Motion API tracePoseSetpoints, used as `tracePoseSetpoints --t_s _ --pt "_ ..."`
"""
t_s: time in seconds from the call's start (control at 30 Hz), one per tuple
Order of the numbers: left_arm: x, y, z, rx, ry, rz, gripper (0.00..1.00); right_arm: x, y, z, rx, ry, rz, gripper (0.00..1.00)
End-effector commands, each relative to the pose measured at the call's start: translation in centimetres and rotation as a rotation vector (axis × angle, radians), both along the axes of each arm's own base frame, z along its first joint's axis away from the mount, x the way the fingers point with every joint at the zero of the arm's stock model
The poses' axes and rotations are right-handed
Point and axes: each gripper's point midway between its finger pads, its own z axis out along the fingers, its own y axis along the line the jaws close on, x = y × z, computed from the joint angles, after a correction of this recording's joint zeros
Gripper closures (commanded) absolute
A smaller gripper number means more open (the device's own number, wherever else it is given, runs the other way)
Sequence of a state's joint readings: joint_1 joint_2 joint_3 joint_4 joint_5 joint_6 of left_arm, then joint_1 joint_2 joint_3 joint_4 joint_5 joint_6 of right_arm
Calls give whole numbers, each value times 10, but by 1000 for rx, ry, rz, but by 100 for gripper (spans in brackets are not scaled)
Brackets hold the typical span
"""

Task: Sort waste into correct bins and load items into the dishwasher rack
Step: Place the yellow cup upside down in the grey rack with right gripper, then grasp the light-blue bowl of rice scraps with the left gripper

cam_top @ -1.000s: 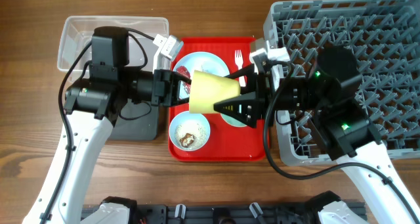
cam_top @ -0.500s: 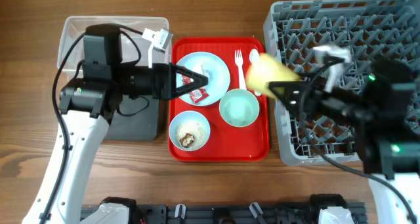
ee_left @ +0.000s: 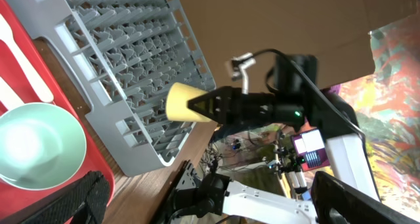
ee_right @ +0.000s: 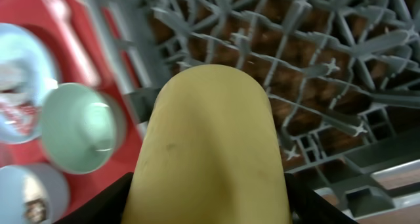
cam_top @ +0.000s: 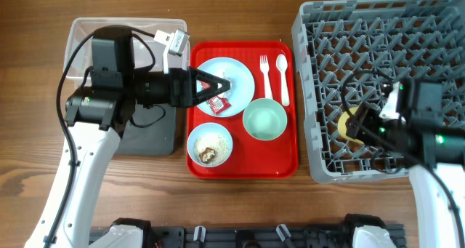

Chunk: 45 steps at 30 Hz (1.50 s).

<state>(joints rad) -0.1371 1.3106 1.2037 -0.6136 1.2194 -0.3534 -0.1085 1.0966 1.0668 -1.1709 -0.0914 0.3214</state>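
Observation:
My right gripper [cam_top: 354, 123] is shut on the small yellow cup [cam_top: 346, 126], low over the front left part of the grey dishwasher rack [cam_top: 378, 37]. In the right wrist view the cup [ee_right: 207, 145] fills the gap between the fingers. My left gripper [cam_top: 221, 92] stands open over the pale blue plate [cam_top: 238, 75], high above the red wrapper [cam_top: 217, 102]. The pale blue bowl [cam_top: 211, 146] holds food scraps. The mint green bowl [cam_top: 264, 121], white fork [cam_top: 265, 73] and spoon [cam_top: 282, 77] lie on the red tray [cam_top: 280, 159].
The clear bin [cam_top: 80, 37] sits at the far left, and the black bin [cam_top: 149, 139] lies in front of it under my left arm. In the left wrist view the rack [ee_left: 125, 60] and the cup [ee_left: 186, 100] show beyond the mint bowl [ee_left: 36, 145].
The right arm carried the yellow cup from above the tray rightwards and down to the rack. The left gripper opened and now sits over the plate.

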Motion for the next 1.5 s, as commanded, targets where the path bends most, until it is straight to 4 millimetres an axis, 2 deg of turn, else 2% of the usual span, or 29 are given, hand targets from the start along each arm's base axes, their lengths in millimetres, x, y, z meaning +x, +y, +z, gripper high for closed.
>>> tracePoseSetpoints --t_s 0.0,0.2,0.37,0.5,0.73,0.77,0.83,0.93,1.0,1.03,1.1,1.17,1.2,1.27,1.3,1.43,1.47 --pt "2 2 2 7 -17 10 0 4 -7 -21 -18 100 -24 44" --pt "2 2 2 7 -18 10 0 12 4 -47 8 198 54 40" --pt "2 2 2 7 -17 10 0 25 22 -47 -1 152 125 29" --pt "2 1 2 7 -17 9 0 32 28 -44 -12 121 150 19" --pt "0 2 1 9 -1 9 0 47 28 -19 -9 14 125 23" --pt "0 2 0 10 1 9 0 48 30 -16 -1 -2 130 26" --pt "0 2 0 9 2 9 0 48 39 -8 40 -38 176 37" --pt "2 2 -4 29 10 25 1 48 49 12 68 -118 235 38" --pt "4 1 -17 98 24 63 4 48 54 42 84 -231 262 38" --pt "4 -1 -26 146 18 75 5 48 57 64 90 -312 269 38" --pt "6 1 -58 331 44 153 7 44 59 106 104 -472 253 37" --pt "5 6 -90 546 47 228 11 36 59 141 112 -617 230 37" --pt "5 9 -103 655 32 263 12 31 59 153 109 -664 230 37" --pt "6 12 -128 862 6 345 17 23 59 164 121 -708 216 32" --pt "2 8 -138 912 12 347 18 22 60 165 125 -710 217 28" --pt "-24 -22 -168 985 80 249 26 21 60 157 128 -674 215 23" --pt "-29 -23 -180 1031 102 250 28 22 60 154 129 -662 213 22"
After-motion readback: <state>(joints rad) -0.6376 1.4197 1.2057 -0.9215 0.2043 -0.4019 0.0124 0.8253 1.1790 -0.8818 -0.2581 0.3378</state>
